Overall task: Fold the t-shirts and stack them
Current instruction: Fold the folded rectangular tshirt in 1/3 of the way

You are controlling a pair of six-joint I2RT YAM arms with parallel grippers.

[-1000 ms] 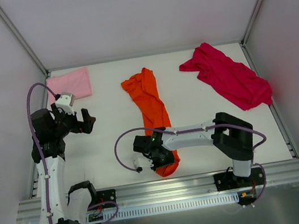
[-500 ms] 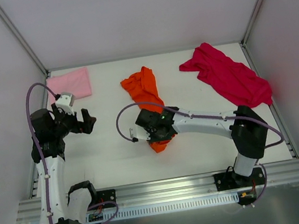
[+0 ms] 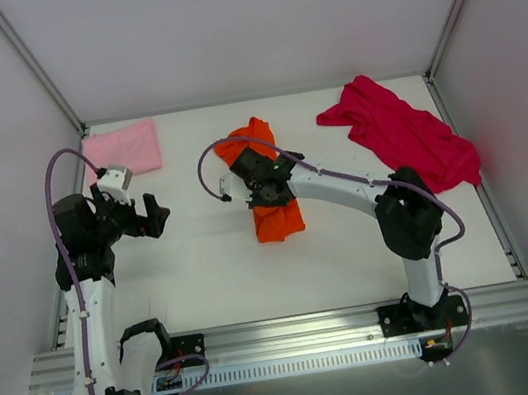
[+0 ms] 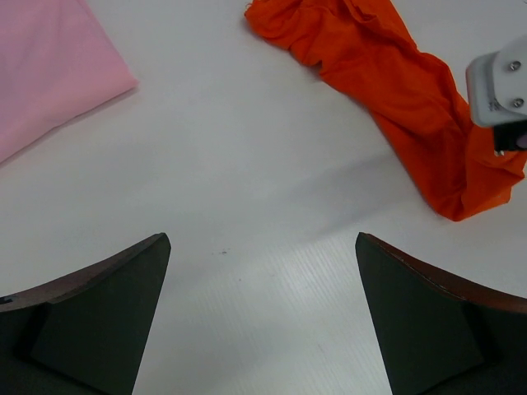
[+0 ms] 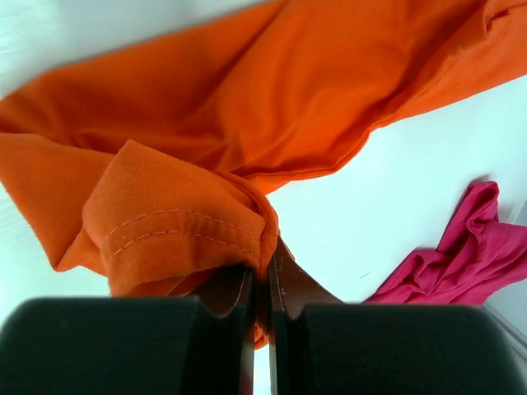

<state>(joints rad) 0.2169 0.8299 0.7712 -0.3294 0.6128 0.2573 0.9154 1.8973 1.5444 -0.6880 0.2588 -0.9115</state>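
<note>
R tool (image 3: 259, 186) is clenched on the orange tee (image 3: 279, 221). In the R wrist view the two fingers (image 5: 235, 300) are pressed nearly together w/ a stitched hem fold of the orange tee (image 5: 288, 90) pinched btwn them at R tool (image 5: 262, 284), cloth bunched just above the tips. From the top, the orange tee lies as a short, bunched-up strip at far mid worktop (image 3: 203, 258), running far to near, w/ R tool over its middle and the R arm (image 3: 343, 186) reaching in from the near right. L tool (image 3: 150, 214) is released, fingers wide apart and nothing btwn them. It hangs over bare worktop at the left, near the pink tee (image 3: 124, 147) but not touching it. L wrist view: L tool (image 4: 262, 243) w/ both dark fingers (image 4: 99, 313) spread to the frame sides, bare worktop (image 4: 247, 164) btwn, pink tee (image 4: 49, 66) flat at top left, orange tee (image 4: 387, 74) at top right. Pink tee sits flat and squared in the far left corner. Magenta tee (image 3: 406, 138) lies crumpled at the far right, well apart from the orange one. It also shows at the right edge of the R wrist view as magenta tee (image 5: 461, 255) on white worktop (image 5: 387, 197).
</note>
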